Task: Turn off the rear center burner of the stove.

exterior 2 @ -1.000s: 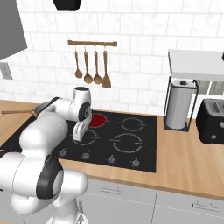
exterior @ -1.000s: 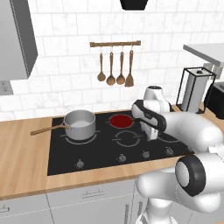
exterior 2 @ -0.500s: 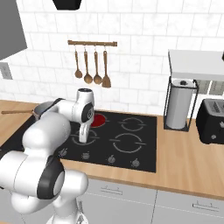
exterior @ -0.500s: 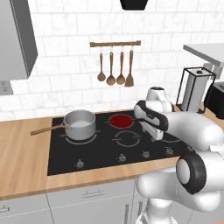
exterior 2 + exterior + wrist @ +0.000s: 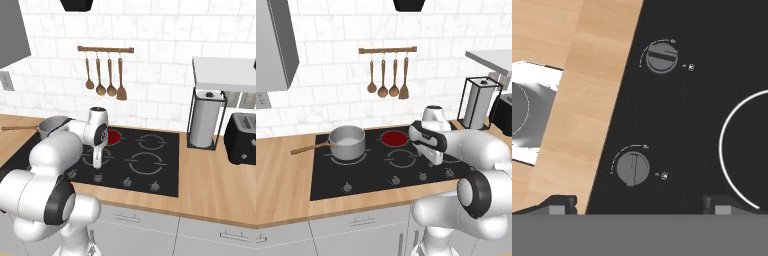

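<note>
Rear center burner [image 5: 394,138] on the stove [image 5: 376,172] is glowing solid red; gripper [image 5: 637,206] is spread wide over a knob [image 5: 632,168], holding nothing.

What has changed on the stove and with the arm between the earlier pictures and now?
The gripper has come down a little toward the knob row and stands open, holding nothing. The rear center burner glows red as before, and the steel pot has not moved.

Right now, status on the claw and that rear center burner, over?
Claw open, empty, above the knob row. Rear center burner glowing red, still on. Steel pot sits off to the side, not in the way.
</note>
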You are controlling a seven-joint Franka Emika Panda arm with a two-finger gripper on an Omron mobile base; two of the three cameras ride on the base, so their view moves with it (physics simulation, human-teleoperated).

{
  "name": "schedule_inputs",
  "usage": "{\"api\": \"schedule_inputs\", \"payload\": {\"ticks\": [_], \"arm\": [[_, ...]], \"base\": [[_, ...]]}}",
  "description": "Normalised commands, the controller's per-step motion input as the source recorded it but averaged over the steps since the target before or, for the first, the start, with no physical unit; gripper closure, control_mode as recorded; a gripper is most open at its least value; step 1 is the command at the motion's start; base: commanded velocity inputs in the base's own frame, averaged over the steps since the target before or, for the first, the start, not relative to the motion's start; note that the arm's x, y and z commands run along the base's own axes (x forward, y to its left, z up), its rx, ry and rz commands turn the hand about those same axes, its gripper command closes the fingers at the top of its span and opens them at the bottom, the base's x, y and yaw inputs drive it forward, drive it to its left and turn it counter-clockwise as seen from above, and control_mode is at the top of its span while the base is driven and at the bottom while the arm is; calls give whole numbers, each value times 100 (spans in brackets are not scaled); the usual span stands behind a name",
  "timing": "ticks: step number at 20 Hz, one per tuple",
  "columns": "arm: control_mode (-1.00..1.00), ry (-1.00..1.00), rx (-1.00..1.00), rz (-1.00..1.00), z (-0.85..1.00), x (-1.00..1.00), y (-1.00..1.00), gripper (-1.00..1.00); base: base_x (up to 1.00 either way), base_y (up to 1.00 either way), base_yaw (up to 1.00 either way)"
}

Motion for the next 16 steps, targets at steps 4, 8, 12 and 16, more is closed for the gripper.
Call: {"api": "schedule_inputs", "payload": {"ticks": [4,8,12,16], "arm": [[-100,1,0,0,-10,0,0,-100],[-100,1,0,0,-24,0,0,-100],[-100,2,0,0,-28,0,0,-100],[-100,3,0,0,-25,0,0,-100]], "base": [[0,0,0],[0,0,0],[0,0,0],[0,0,0]]}}
